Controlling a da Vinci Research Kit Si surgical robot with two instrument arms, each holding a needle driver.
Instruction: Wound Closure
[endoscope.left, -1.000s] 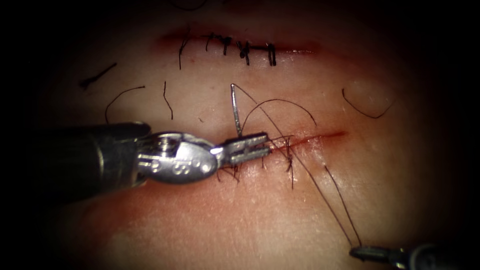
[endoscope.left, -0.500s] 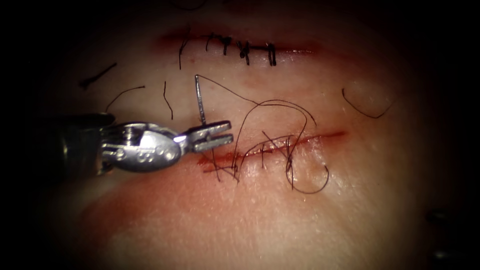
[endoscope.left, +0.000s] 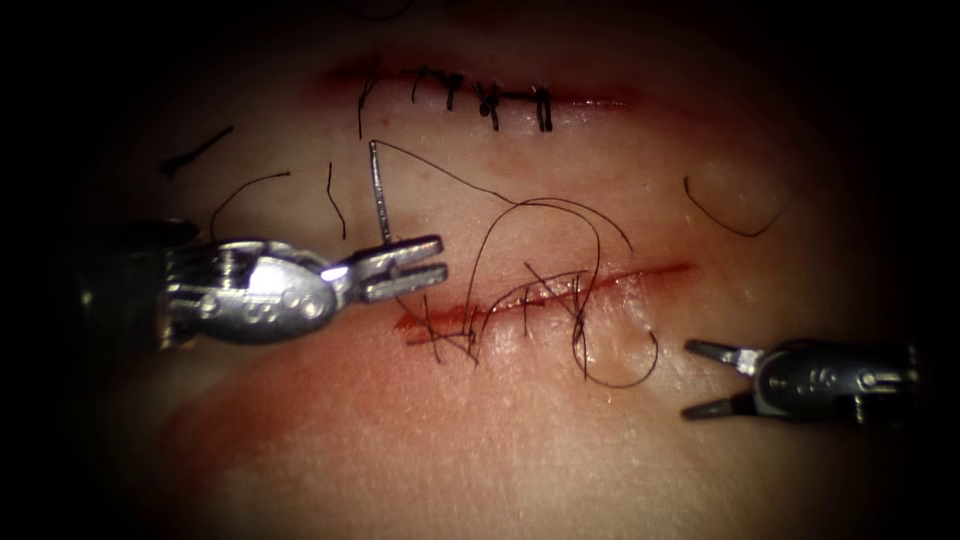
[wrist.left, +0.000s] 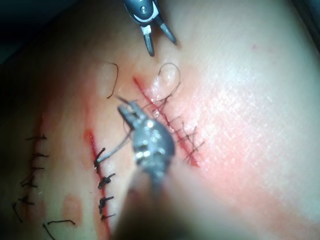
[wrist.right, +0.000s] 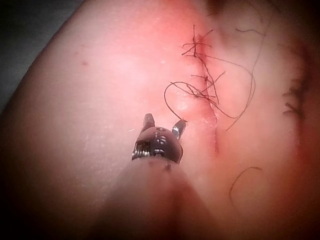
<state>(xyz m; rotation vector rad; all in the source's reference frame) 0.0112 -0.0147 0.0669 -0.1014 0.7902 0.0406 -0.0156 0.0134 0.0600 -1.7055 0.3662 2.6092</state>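
**Needle held clear of the tissue by the left tool, right tool empty**

Needle (endoscope.left: 379, 192) was gripped near one end of its curve by the left tool (endoscope.left: 404, 268), whose jaws were closed on it just left of the cut (endoscope.left: 560, 285) and slightly above it. The needle stood up from the jaws, entirely out of the tissue (endoscope.left: 500, 440), with its free end carrying the thread (endoscope.left: 520, 215). From that end the thread was seen running rightward, looping slackly over the cut and curling onto the tissue below the cut's right half, where it was laid in a loose ring. Several stitches were seen crossing the cut along its left and middle parts, and red fluid (endoscope.left: 420, 325) was pooled at its left end. The right tool (endoscope.left: 712, 378) was positioned to the right of the cut and below it, near the thread's ring but apart from it; its jaws were spread wide and nothing was held. A second, stitched cut (endoscope.left: 480, 98) was visible farther up, with cut ends of thread (endoscope.left: 245, 190) scattered near it.
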